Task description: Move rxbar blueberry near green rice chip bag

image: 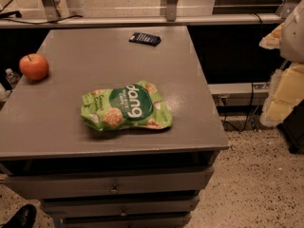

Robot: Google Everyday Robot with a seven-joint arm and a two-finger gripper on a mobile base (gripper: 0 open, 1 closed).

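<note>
The rxbar blueberry [145, 38] is a small dark navy bar lying flat near the far edge of the grey table [57, 122]. The green rice chip bag [126, 106] lies flat near the middle of the table, closer to the front edge, with its "dang" lettering sideways. The bar is well apart from the bag, toward the back. My gripper [281, 75] shows as a pale white and yellow shape at the right edge of the view, off the table's right side and well away from both things.
A red apple [33, 66] sits at the table's left side. Drawers [113, 184] front the table below. A rail [142, 20] runs behind the far edge. Speckled floor and cables [237, 122] lie to the right. A black shoe [19, 217] is at bottom left.
</note>
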